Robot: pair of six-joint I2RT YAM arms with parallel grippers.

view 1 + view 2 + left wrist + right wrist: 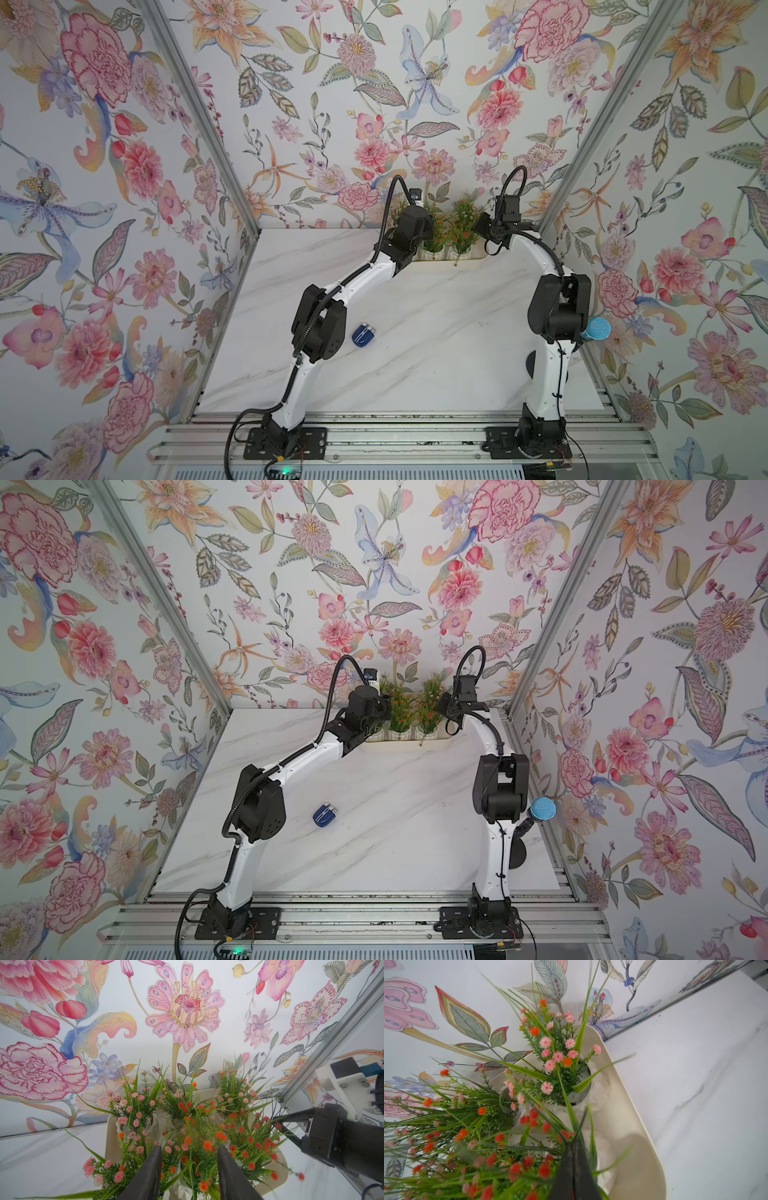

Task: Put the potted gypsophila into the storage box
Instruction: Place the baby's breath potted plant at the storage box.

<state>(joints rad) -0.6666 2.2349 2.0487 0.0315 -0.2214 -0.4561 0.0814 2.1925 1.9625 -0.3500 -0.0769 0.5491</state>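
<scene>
Marble bench (436,332) is mostly bare. The storage box (407,746) sits at its far edge, against the back wall. Potted gypsophila (182,1109): left wrist view shows six clumps in two rows of three, all apparently inside the box, so the task looks nearly done.

Left end effector (189,1148) is partly open, fingers either side of the orange-flowered pot (194,1164) in the middle of the near row. Sprigs sit btwn them w/ no clear squeeze; any contact w/ the pot is hidden by foliage. Right end effector (573,1147) is pinched fully closed, nothing seen held, tip among the red blooms at the box's right end.

Step in hand, prob.: release this pot & clear out. To do it well:
- Check the base sits flat inside the rim.
- Widen the jaws before moving.
- Lift straight up, not sideways, b/c the grass blades interlock w/ neighbours & snag easily.

Small blue gadget (364,334) lies well apart, by the left arm's elbow; ignore it.
</scene>
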